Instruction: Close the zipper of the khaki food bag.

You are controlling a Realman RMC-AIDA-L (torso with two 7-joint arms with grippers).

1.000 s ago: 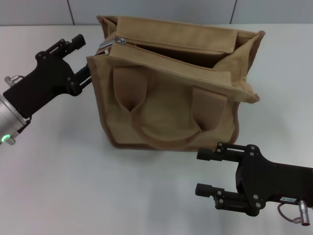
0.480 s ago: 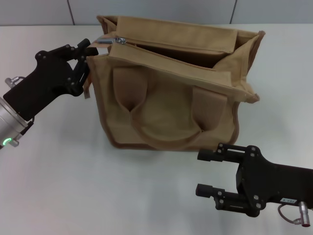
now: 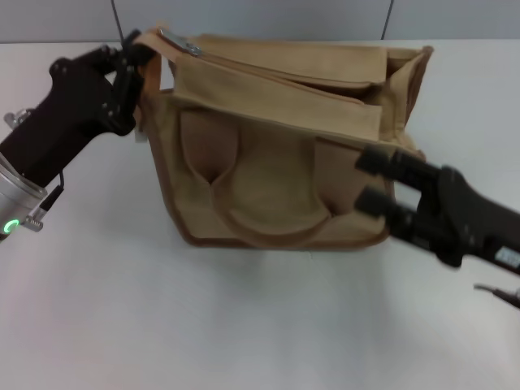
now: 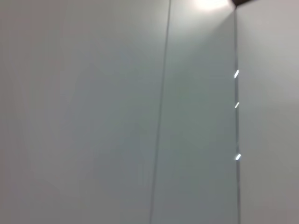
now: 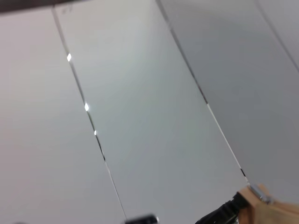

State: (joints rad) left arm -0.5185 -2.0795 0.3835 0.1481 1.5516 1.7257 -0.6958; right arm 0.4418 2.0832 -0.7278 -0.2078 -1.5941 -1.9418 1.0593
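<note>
The khaki food bag (image 3: 268, 171) stands mid-table in the head view, with its looped handle hanging down the front face. The zipper (image 3: 276, 76) runs along the top panel. Its silver pull (image 3: 180, 41) sits at the bag's raised left end. My left gripper (image 3: 136, 67) is shut on the bag's upper left corner, just beside the pull, and holds that corner up. My right gripper (image 3: 375, 180) is open against the bag's lower right front, by the handle's base. The right wrist view catches mostly wall panels, with a tan bag corner (image 5: 273, 210) at the lower right.
The bag rests on a white table (image 3: 244, 325), with a grey panelled wall (image 3: 244, 16) behind it. The left wrist view shows only wall panels (image 4: 117, 116). Both black forearms reach in from the table's sides.
My left gripper closed on the bag's left corner and lifted it up and back. My right arm swung up from the front edge to the bag's right front.
</note>
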